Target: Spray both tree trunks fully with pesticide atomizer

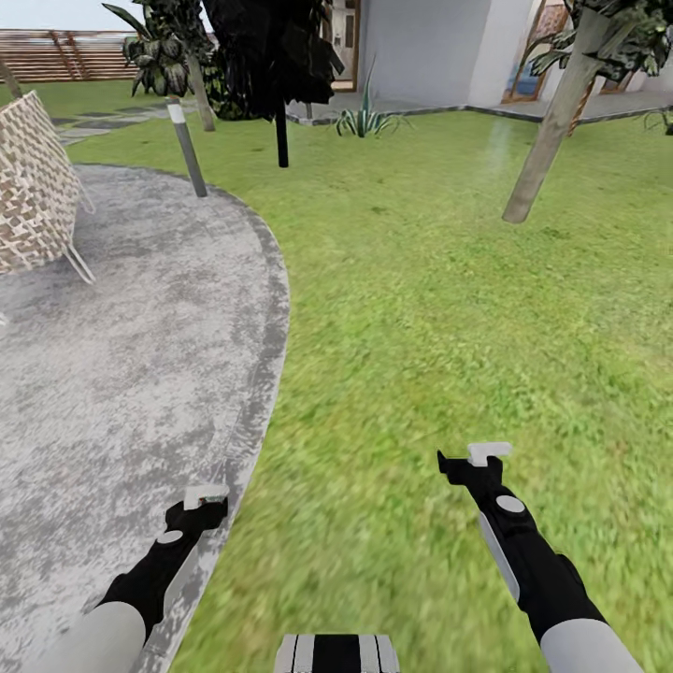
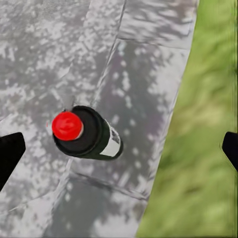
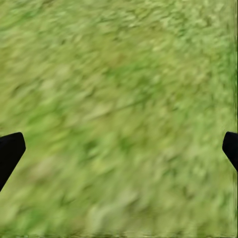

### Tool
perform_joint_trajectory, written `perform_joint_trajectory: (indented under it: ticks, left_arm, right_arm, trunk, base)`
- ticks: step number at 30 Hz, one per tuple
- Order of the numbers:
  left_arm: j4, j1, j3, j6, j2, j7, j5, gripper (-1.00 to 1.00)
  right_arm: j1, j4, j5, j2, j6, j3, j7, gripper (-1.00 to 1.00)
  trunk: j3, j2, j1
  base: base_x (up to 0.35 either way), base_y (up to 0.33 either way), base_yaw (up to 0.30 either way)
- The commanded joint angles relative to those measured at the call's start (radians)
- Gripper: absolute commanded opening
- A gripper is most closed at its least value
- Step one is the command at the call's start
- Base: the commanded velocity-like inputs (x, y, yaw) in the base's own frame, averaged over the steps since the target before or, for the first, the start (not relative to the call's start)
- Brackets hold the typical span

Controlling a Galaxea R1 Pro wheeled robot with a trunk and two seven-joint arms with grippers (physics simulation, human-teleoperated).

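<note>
The pesticide atomizer (image 2: 89, 134), a black canister with a red cap and a white label, stands on the grey paving close to the lawn's edge. My left gripper (image 2: 124, 145) hangs open above it, with the canister between the spread fingers and apart from them. In the head view the left gripper (image 1: 202, 501) is over the paving's rim and the right gripper (image 1: 479, 458) is over the grass. The right gripper (image 3: 124, 144) is open and holds nothing. A leaning pale tree trunk (image 1: 551, 131) rises at the far right of the lawn.
A curved grey paved area (image 1: 112, 355) lies to the left, with a wicker chair (image 1: 33, 187) on it. A thin grey lamp post (image 1: 188, 150) and a dark narrow trunk (image 1: 281, 131) stand ahead. A house wall (image 1: 421, 47) is behind, and lawn (image 1: 449, 308) spreads to the right.
</note>
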Motion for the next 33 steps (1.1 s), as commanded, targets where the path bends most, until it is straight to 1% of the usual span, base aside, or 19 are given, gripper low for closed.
perform_joint_trajectory:
  ticks: [1,5,13,24,33]
  left_arm:
    - [-0.001,0.0,0.001,0.0,0.0,0.001,-0.001,1.0]
    - [-0.001,0.0,0.001,0.0,0.0,0.002,-0.001,1.0]
    - [0.01,0.0,0.003,-0.037,0.004,0.002,-0.001,1.0]
    - [0.013,0.0,0.004,-0.041,0.005,0.002,0.002,1.0]
    - [0.013,0.0,0.004,-0.04,0.003,0.002,0.002,1.0]
  right_arm:
    - [0.0,-0.001,0.001,0.0,0.006,0.001,-0.003,1.0]
    - [0.0,0.0,0.001,0.0,0.006,0.002,-0.004,1.0]
    - [-0.001,-0.001,0.001,0.0,0.009,0.002,-0.004,1.0]
    - [-0.001,-0.002,0.001,0.0,0.009,0.0,-0.004,1.0]
    - [-0.001,-0.001,0.002,-0.001,0.009,0.002,-0.004,1.0]
  trunk:
    - [-0.006,-0.001,0.0]
    - [-0.026,-0.001,0.002]
    - [-0.033,-0.001,0.002]
    - [-0.038,-0.001,0.002]
    - [-0.039,-0.001,0.002]
  base:
    - [0.0,0.0,-0.243]
    - [0.0,0.0,-0.192]
    - [0.0,0.0,-0.016]
    - [0.0,0.0,0.221]
    - [0.0,0.0,0.053]
